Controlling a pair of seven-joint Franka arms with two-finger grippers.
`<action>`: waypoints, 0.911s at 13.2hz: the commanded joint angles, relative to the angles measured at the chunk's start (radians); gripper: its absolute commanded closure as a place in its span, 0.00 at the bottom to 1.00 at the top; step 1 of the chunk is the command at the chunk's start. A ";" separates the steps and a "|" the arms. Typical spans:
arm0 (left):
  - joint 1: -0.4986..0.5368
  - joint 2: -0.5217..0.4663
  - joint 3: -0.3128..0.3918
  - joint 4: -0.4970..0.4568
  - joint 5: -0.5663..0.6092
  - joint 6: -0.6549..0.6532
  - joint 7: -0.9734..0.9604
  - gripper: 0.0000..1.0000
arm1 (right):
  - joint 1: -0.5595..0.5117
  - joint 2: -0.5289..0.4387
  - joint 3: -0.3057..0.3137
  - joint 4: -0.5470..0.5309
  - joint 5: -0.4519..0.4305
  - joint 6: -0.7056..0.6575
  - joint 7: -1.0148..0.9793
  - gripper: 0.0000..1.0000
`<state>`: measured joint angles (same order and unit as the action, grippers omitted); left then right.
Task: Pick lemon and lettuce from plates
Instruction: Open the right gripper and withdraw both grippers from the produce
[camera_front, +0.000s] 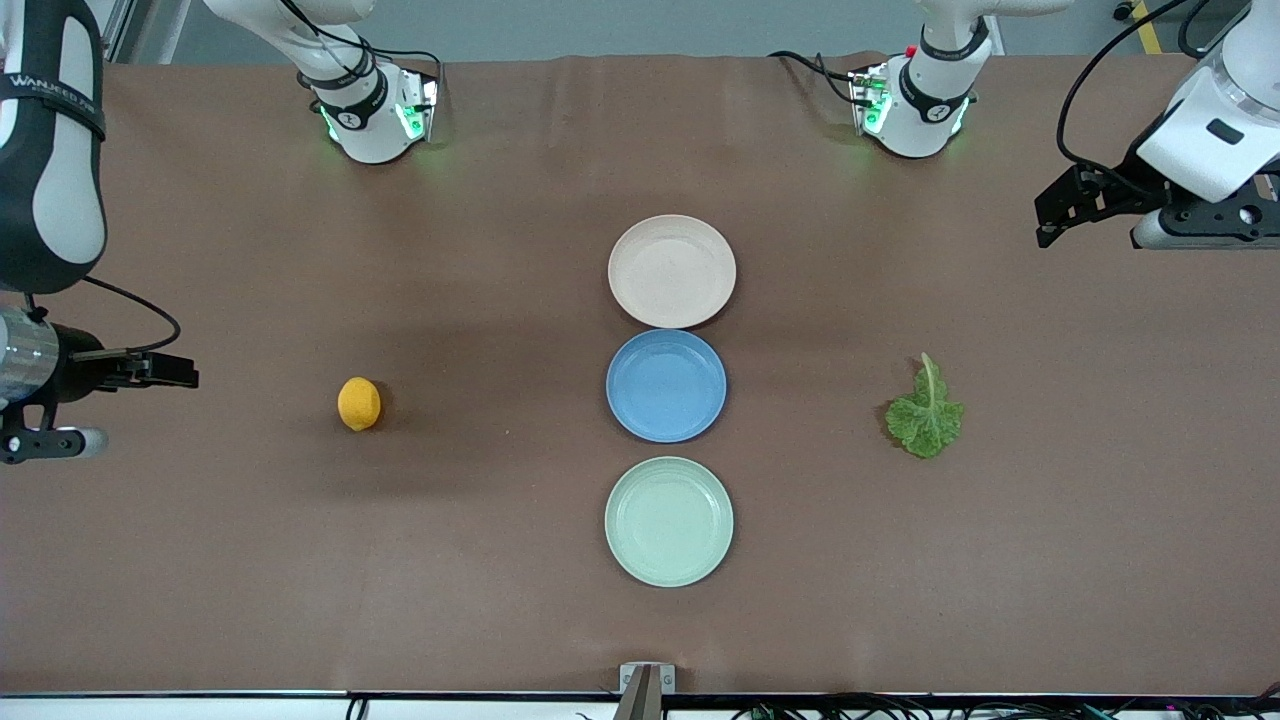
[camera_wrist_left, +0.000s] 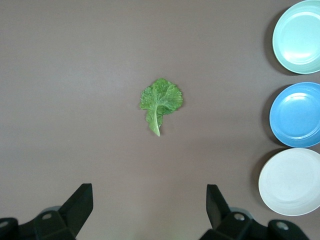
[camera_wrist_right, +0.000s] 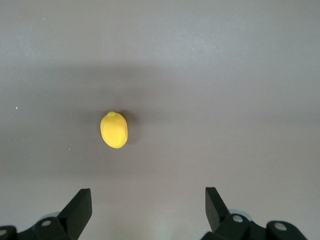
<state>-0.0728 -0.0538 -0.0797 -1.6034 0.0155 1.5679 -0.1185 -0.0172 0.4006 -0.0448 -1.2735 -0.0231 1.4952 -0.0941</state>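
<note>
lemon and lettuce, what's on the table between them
In the front view, the blue plate lies between the lemon and the lettuce; bare table on either side of it.

The table (camera_front: 500, 250) is covered in plain brown cloth. Three plates lie on it in a row down the middle: the beige-pink plate (camera_front: 672, 271) farthest from the front camera, the blue plate (camera_front: 666, 386) just beside it, and the mint green plate (camera_front: 669, 521) nearest that camera. The lemon (camera_front: 359, 404) lies directly on the cloth toward the right arm's end, near the right gripper (camera_front: 165, 372) and well apart from the plates. The lettuce (camera_front: 926, 413) lies flat on the cloth toward the left arm's end, stem pointing away from the front camera, nearer that camera than the left gripper (camera_front: 1065, 212).
</note>
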 joint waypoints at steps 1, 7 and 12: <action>0.007 0.068 0.001 0.086 -0.005 -0.031 0.003 0.00 | -0.024 -0.020 0.022 -0.001 0.011 -0.039 0.001 0.00; 0.005 0.074 0.001 0.091 -0.011 -0.031 -0.009 0.00 | -0.017 -0.080 0.017 -0.075 0.014 0.003 -0.001 0.00; 0.007 0.061 0.001 0.076 -0.011 -0.040 0.010 0.00 | -0.013 -0.302 0.016 -0.394 0.014 0.221 -0.001 0.00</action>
<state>-0.0713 0.0143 -0.0767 -1.5377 0.0155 1.5460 -0.1181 -0.0244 0.2374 -0.0389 -1.4808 -0.0193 1.6382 -0.0941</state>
